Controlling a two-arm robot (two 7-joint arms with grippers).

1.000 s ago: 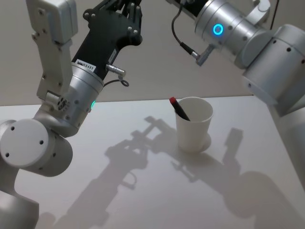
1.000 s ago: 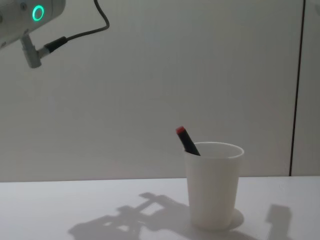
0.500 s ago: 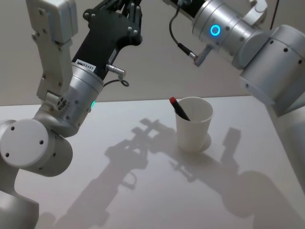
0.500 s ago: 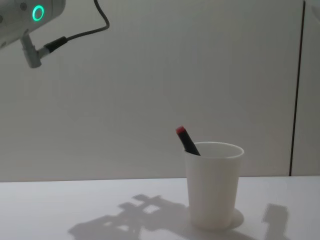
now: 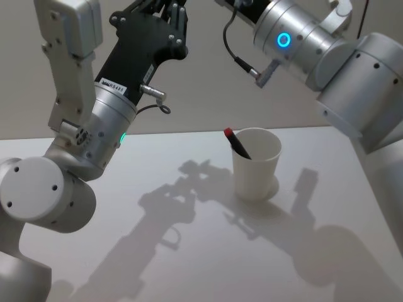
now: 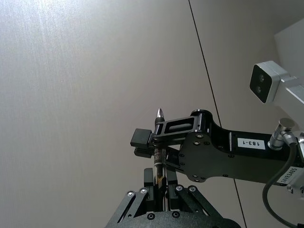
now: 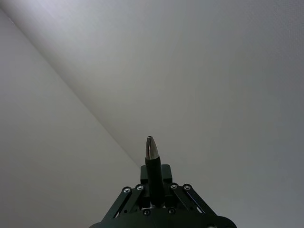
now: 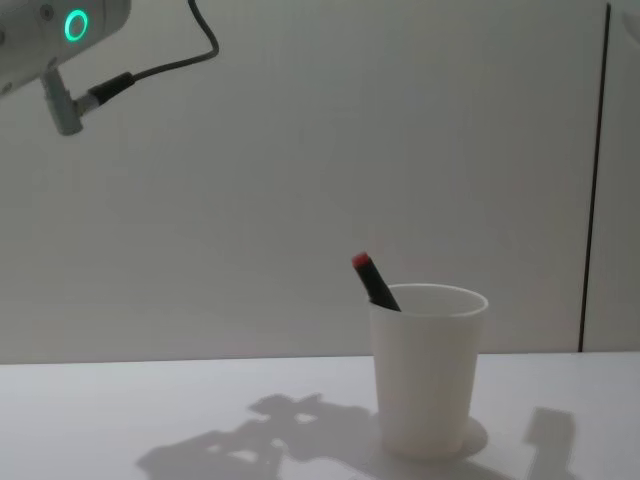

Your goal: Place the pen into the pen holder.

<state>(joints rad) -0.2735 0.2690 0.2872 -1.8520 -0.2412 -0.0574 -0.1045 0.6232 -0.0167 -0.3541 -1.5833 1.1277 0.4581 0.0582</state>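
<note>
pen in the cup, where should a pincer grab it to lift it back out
Grip the pen on the bare stretch just below its red cap, the part that stands above the cup rim. Come down from above on the robot's left side of the cup: the pen leans left over the rim, and the rest of it is hidden inside.

Head camera looks down on the desk point(image 5: 189, 251); chest camera looks level across it; wrist cameras face the wall.
</note>
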